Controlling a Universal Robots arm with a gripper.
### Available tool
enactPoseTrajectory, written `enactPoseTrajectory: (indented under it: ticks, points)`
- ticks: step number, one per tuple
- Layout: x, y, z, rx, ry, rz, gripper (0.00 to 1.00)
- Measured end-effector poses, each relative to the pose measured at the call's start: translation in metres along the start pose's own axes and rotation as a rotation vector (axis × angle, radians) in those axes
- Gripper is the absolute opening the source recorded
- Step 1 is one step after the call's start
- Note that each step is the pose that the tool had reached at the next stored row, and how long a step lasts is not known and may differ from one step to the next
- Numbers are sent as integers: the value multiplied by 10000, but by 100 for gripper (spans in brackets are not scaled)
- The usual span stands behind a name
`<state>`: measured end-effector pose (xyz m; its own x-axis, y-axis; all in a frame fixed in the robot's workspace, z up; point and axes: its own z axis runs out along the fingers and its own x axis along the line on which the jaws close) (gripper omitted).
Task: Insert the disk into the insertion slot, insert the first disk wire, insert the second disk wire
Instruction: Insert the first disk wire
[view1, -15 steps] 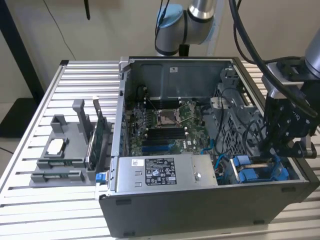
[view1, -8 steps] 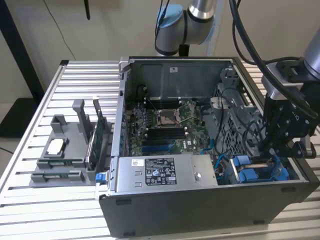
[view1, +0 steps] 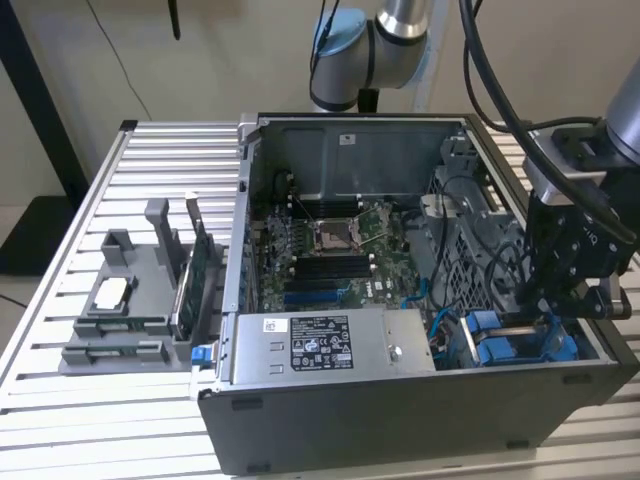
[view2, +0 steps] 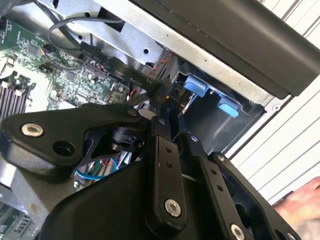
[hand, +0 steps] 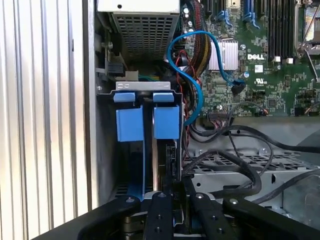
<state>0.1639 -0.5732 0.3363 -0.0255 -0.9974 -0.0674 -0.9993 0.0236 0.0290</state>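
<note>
Disk seated edge-on, body mostly hidden; end effector grip obscured, cannot tell.

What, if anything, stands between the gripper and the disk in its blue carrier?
The end of a black cable does. In the first wrist view the gripper is right at the bay, in line with the disk in its blue carrier. The other black cables and the blue cable lie beside, not between.

The silver-grey disk sits deep in the dark metal bay; past its bright blue plastic carrier frame, its body is hidden. The grey robot arm runs off the exterior view's top edge. 1 pinkish blur at the second wrist view's edge can't be made out.
</note>
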Motion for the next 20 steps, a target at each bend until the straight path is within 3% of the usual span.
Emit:
enactPoseTrajectory:
  ticks: [4,6,8,9,20]
  points:
    - [2,-3,33,0,5,-25,19]
    - [3,-3,39,-1,-2,-26,26]
    - [2,-3,27,-1,-1,-25,26]
    - [0,-2,9,-4,6,-26,33]
    - [-19,6,-287,-6,135,-22,33]
